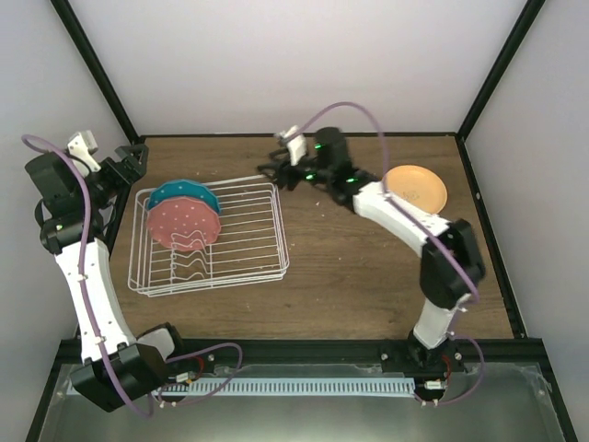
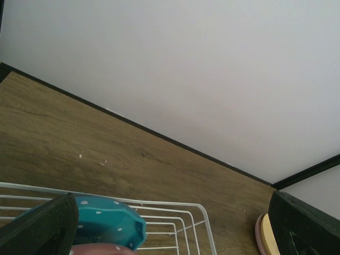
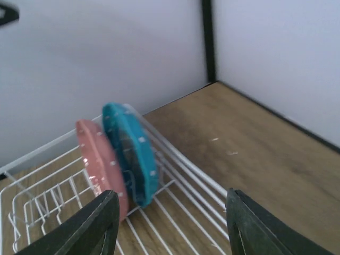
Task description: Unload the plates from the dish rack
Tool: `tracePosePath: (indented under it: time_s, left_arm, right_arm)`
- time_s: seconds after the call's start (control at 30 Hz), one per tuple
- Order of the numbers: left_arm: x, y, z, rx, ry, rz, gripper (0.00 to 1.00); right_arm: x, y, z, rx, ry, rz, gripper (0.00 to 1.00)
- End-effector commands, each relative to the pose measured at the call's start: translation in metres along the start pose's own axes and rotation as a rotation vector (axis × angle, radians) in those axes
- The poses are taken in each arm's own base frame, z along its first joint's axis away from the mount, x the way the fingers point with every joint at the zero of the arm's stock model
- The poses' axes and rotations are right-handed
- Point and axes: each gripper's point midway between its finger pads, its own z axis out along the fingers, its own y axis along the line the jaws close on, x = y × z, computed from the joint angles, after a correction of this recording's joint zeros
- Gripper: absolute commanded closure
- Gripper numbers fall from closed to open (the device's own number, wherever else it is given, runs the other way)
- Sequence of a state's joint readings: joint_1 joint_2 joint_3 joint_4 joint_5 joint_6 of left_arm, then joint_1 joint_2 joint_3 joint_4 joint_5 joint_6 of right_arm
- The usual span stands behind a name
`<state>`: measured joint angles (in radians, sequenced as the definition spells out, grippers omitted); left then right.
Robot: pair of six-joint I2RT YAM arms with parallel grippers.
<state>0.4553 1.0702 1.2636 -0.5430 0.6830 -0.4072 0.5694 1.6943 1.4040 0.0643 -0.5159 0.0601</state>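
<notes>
Dish rack (image 1: 262, 230) sat at 9 o'clock on the table (image 1: 350, 267). Teal plate (image 1: 184, 193) and salmon plate (image 1: 184, 226) stood side by side at its 10 o'clock end. Orange plate (image 1: 416, 187) lay flat at 2 o'clock. Right gripper (image 1: 274, 171) hovered by the rack's 1 o'clock corner, jaws spread, empty. Left gripper (image 1: 133, 162) was at the 10 o'clock corner, jaws also spread.

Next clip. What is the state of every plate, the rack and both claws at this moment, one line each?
teal-blue plate: standing on edge in the dish rack, tilted.
salmon-red plate: standing on edge in the rack, beside the teal one.
dish rack: holds only these two plates.
orange-yellow plate: out of the rack, flat on a pink plate on the table.
left claw: open, empty.
right claw: open, empty.
</notes>
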Motion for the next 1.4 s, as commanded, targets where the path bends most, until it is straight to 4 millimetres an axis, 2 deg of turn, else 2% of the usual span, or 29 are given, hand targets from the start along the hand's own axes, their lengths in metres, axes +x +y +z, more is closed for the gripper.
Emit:
tracePosePath:
  time_s: [0.0, 0.07, 0.1, 0.23, 0.37, 0.57, 0.73, 0.97, 1.37]
  left_arm:
    - [0.002, -0.003, -0.002, 0.008, -0.001, 0.032, 0.00]
    - [0.005, 0.001, -0.001, -0.010, 0.015, 0.046, 0.00]
    - [0.008, 0.004, -0.001, -0.025, 0.025, 0.055, 0.00]
    - [0.017, 0.018, -0.001, -0.090, 0.064, 0.119, 0.00]
    - [0.029, 0.035, -0.001, -0.157, 0.108, 0.153, 0.00]
    - [0.045, 0.054, -0.001, -0.218, 0.149, 0.190, 0.00]
    - [0.055, 0.064, 0.002, -0.235, 0.176, 0.202, 0.00]
    - [0.060, 0.067, 0.004, -0.236, 0.189, 0.205, 0.00]
    - [0.064, 0.066, 0.001, -0.232, 0.192, 0.199, 0.00]
  right_arm:
    - [0.008, 0.047, 0.054, -0.118, 0.050, -0.165, 0.43]
    - [0.019, 0.058, 0.074, -0.146, 0.075, -0.168, 0.43]
    - [0.018, 0.064, 0.081, -0.158, 0.075, -0.173, 0.43]
    - [0.036, 0.083, 0.107, -0.208, 0.115, -0.181, 0.43]
    - [0.053, 0.097, 0.127, -0.240, 0.156, -0.195, 0.43]
    - [0.073, 0.104, 0.147, -0.268, 0.193, -0.183, 0.44]
    - [0.086, 0.113, 0.158, -0.294, 0.221, -0.184, 0.45]
    - [0.103, 0.121, 0.164, -0.315, 0.250, -0.168, 0.48]
    - [0.114, 0.130, 0.179, -0.297, 0.242, -0.193, 0.54]
